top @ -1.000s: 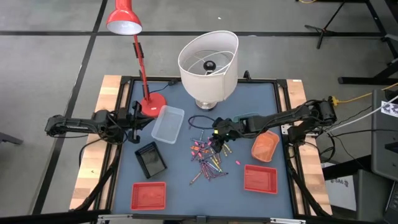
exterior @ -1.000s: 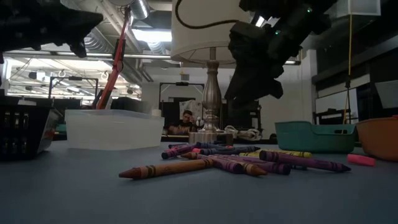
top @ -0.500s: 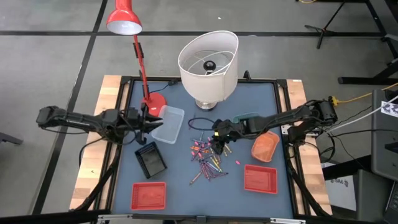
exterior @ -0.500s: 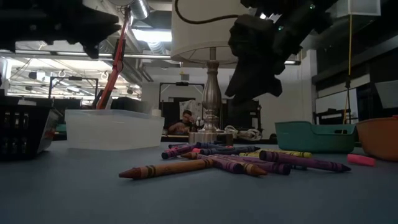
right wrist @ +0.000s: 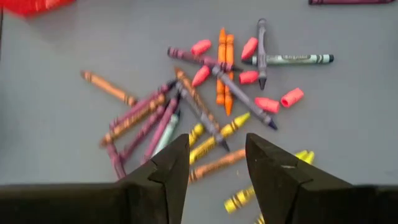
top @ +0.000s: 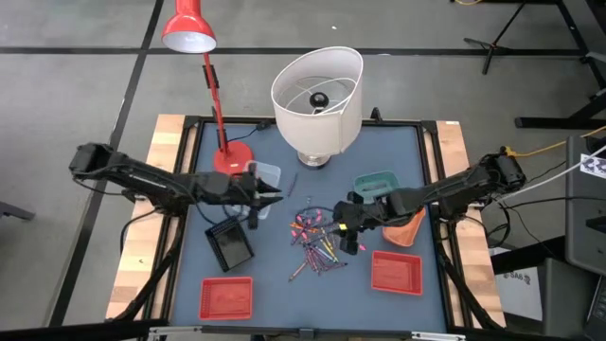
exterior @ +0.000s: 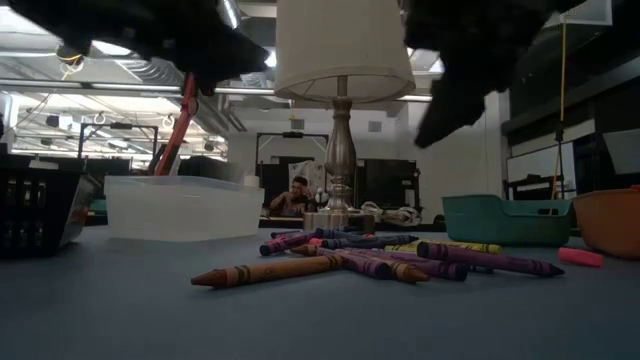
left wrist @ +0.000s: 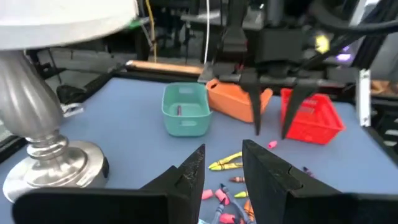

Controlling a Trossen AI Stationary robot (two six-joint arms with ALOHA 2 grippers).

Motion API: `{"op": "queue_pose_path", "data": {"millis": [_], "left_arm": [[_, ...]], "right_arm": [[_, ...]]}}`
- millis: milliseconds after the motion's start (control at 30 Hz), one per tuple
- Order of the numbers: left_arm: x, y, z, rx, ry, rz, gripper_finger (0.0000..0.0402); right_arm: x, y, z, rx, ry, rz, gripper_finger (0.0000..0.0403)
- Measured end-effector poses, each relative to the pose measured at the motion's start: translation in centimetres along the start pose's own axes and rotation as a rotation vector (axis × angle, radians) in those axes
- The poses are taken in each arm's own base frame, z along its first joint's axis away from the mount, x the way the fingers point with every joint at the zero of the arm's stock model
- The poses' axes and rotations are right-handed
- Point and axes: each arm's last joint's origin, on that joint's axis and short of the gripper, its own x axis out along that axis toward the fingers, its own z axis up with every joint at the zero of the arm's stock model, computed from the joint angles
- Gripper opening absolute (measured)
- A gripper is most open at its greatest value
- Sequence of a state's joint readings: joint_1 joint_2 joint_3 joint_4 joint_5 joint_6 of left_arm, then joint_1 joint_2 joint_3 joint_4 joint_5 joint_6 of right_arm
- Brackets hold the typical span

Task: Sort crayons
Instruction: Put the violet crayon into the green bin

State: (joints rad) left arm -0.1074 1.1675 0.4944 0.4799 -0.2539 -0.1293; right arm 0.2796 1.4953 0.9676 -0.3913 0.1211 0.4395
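Both claws parted and empty, flanking the crayon pile.

You have the crayons (top: 318,244) scattered just in front of the white lamp (top: 317,90). Your right gripper (top: 351,230) hovers at the pile's right edge, fingers apart, holding nothing. Your left gripper (top: 269,198) hangs left of the pile, fingers apart, empty.

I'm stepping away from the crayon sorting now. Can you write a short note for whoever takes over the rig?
Left gripper: open, empty, beside the clear tub.
Right gripper: open, empty, over the crayons.
Crayons: most lie in a loose pile mid-table; one pink piece lies apart.
Done: one item shows in the teal bin; the other trays' contents cannot be told.
Left: nearly the whole pile.
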Motion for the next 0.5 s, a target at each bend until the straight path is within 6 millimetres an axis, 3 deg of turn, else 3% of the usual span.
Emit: {"op": "queue_pose_path", "data": {"millis": [500], "left_arm": [[8.6,-3.3,0.1,0.002,0.064,0.222,0.0093]], "right_arm": [[-2.4,3.7,-3.1,-0.195,0.095,0.053,0.0156]]}}
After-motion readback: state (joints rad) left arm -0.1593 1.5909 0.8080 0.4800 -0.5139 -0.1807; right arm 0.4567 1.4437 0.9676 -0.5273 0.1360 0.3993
